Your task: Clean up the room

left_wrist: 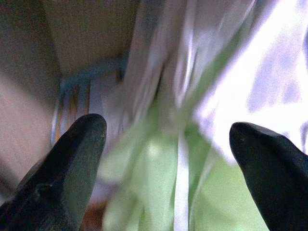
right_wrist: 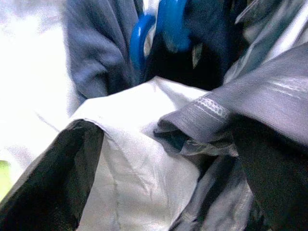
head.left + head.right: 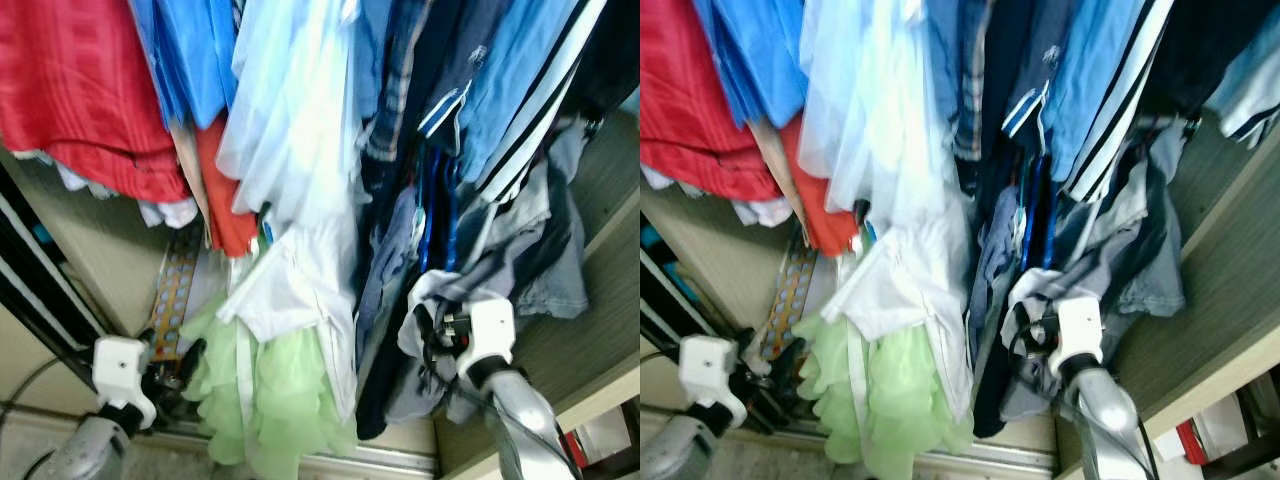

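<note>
Looking down into a wardrobe packed with hanging clothes, I take the green frilly dress (image 3: 265, 400) as my landmark; it hangs low, nearest the floor, in the middle of the rack. My left tool (image 1: 168, 139) sits just left of the dress, its fingers (image 1: 77, 159) spread wide with nothing between them; the green fabric and a white ribbon lie ahead of the tips. My right tool (image 3: 432, 325) is to the right of the dress, pushed into a bundle of grey cloth (image 2: 269, 110). Pale cloth (image 2: 139, 163) lies between its fingers, but I cannot tell whether they are pinching it or only resting against it.

Just above the dress hangs a white garment (image 3: 290, 290), and above that a sheer pale blue one (image 3: 290, 110). Left of the dress, farther back against the wardrobe wall, stands a patterned board (image 3: 175, 285). Up and left hang an orange piece (image 3: 225, 200), a bright blue shirt (image 3: 195, 50) and a red garment (image 3: 80, 90). Right of the dress are dark navy clothes (image 3: 400, 250), blue hangers (image 2: 159, 29), and a blue striped shirt (image 3: 520, 90). Farthest right runs the wooden side panel (image 3: 600, 320).
</note>
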`<state>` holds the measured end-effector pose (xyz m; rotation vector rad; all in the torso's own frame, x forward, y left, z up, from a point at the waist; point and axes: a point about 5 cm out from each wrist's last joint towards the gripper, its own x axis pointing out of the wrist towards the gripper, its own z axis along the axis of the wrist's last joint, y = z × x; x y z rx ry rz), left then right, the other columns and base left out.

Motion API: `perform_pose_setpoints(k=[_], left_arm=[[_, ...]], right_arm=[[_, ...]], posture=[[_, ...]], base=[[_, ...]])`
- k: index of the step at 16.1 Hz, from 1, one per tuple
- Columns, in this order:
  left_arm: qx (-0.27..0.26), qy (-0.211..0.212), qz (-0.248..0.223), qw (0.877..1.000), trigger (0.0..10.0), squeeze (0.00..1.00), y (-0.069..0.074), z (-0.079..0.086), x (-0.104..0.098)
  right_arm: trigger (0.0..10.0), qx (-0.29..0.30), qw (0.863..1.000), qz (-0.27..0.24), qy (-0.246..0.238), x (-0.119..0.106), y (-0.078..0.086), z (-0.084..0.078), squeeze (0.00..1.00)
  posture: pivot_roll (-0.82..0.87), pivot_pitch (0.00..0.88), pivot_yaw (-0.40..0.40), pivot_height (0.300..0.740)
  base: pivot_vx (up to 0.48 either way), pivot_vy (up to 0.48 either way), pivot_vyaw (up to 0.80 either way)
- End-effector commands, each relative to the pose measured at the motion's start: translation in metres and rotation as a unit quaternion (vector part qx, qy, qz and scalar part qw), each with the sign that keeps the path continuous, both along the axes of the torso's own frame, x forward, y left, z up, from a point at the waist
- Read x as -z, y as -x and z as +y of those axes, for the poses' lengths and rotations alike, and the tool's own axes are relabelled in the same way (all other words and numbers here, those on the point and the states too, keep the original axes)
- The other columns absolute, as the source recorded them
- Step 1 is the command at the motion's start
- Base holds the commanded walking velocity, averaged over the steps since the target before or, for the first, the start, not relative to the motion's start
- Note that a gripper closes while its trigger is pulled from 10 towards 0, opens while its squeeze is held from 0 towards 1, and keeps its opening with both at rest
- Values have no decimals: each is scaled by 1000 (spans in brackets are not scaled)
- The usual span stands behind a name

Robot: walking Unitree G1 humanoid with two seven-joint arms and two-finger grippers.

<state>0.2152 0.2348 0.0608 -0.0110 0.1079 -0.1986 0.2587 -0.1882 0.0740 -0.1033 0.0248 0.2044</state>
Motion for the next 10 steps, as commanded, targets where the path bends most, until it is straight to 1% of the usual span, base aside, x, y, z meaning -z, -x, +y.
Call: perform_pose_setpoints(k=[1,2,3,4,5,6,7,8,9,10], left_arm=[[-2,0,-16,1000,10000,0,-2,4,-13],[-11,-3,-10,1000,10000,0,0,7,-20],[-13,-5,-2,1000,10000,0,-1,7,-23],[-6,1,19,1000,10000,0,0,3,-17],[13,0,31,999,10000,0,2,-3,-13],[22,5,40,999,10000,0,1,-8,-11],[24,14,40,999,10000,0,-1,-12,-12],[41,14,42,998,10000,0,0,-18,-12],[65,-5,36,997,10000,0,1,-25,-15],[68,-7,37,997,10000,0,1,-26,-16]], right_arm=[[10000,-13,1000,-22,12,-16,3,0,0],[10000,-14,999,-16,29,-23,17,-4,0],[10000,-6,999,-2,45,-23,25,-9,0],[10000,5,997,36,63,-10,34,-17,0],[10000,51,995,79,33,0,38,-28,0],[10000,97,989,109,6,6,40,-36,0],[10000,115,988,104,20,3,39,-37,0],[10000,99,990,86,48,-3,37,-32,0],[10000,82,988,110,64,-3,37,-26,0],[10000,67,989,120,53,-2,37,-24,0]], posture=[[96,23,-9,740],[95,28,-9,740],[95,37,-9,740],[89,41,-11,740],[83,44,-12,740],[76,45,-12,740],[77,42,-17,740],[77,34,-25,740],[82,17,-38,740],[82,17,-38,740]], base=[[0,0,0],[0,0,0],[0,0,0],[0,0,0],[0,0,0],[0,0,0],[0,0,0],[0,0,0],[0,0,0],[0,0,0]])
